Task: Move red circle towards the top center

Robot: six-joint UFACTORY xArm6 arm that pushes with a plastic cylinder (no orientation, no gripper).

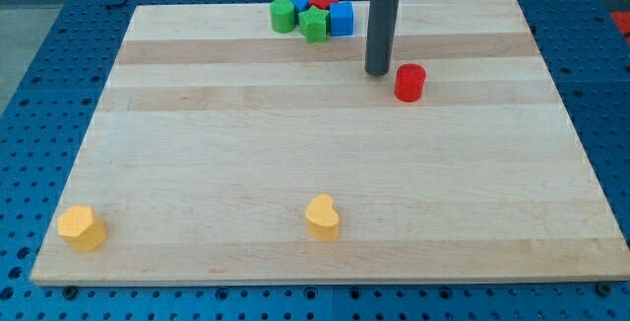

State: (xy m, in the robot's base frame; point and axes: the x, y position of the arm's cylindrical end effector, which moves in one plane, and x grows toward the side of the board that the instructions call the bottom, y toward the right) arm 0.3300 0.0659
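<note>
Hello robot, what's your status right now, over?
My tip just left of the red circle, slightly above it. Red circle right of center, below the top. Block cluster at top center, in the way.

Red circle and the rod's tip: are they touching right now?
Apart. The camera view shows a thin strip of bare wood between my tip and the red circle, which sits just to the tip's right and slightly toward the view's bottom.

This looks like a robotics lab: a pale wooden board (325, 163) lies on a blue perforated bench (39, 85) (regular mounting holes at all frame edges).
</note>
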